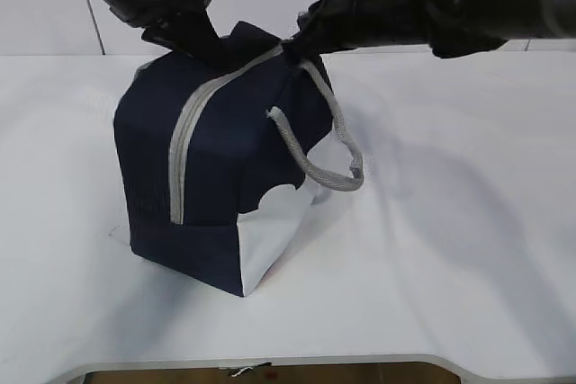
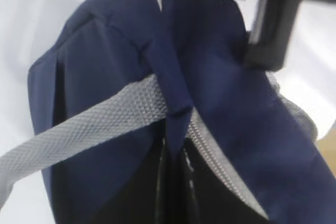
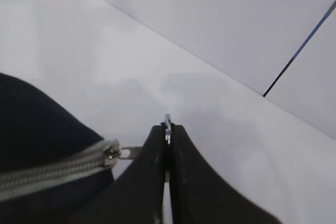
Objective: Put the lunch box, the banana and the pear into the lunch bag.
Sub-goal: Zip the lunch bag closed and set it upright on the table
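Bag (image 1: 216, 168) stands upright mid-bench, zipper (image 1: 184, 146) run shut, so no food visible. Right pincer (image 3: 168, 129) pressed together on the ring pull (image 3: 167, 121) at the bag's top. Left pincer (image 1: 202, 47) pinches top fabric, likely as counter-hold.

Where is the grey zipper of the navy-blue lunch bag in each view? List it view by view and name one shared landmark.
Exterior view: the grey zipper runs down the navy-blue fabric lunch bag, left of centre.
Left wrist view: zipper teeth run diagonally at lower right.
Right wrist view: zipper at lower left, its metal ring pull pinched in the right end effector.
Shared landmark: the zipper itself.
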### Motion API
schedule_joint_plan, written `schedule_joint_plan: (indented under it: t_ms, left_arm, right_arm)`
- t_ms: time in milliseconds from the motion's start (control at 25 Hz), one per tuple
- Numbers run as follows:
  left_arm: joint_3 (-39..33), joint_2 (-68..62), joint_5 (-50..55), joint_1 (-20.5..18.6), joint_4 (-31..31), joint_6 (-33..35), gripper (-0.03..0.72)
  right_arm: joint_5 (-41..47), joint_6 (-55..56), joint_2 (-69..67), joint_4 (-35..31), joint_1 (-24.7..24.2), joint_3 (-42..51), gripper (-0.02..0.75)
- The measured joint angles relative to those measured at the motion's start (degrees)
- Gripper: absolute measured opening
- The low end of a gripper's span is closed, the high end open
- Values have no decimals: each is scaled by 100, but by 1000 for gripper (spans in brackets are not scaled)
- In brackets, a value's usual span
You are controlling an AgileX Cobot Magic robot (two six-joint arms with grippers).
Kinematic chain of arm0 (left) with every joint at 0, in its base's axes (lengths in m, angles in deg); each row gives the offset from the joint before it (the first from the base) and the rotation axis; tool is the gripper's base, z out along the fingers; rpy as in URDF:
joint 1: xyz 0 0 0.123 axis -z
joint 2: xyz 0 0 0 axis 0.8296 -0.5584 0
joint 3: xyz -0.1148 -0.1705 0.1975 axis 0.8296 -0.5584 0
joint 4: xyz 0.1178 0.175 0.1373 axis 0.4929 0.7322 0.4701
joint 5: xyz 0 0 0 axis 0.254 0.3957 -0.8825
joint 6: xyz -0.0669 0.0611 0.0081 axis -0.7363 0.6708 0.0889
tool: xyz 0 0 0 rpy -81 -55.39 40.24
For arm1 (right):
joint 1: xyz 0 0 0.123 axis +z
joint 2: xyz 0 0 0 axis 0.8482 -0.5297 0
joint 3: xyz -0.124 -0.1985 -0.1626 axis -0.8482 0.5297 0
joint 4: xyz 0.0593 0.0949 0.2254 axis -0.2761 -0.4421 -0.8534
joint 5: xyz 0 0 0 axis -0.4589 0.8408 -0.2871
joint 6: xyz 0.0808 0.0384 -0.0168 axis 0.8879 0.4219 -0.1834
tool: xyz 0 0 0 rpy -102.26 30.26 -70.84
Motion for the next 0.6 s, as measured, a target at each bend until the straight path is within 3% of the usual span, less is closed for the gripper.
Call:
schedule_joint_plan:
  t_ms: [600]
  left_arm:
    - [0, 44, 205, 0, -8, 390, 17]
  right_arm:
    - [-344, -122, 445, 41, -10, 32, 17]
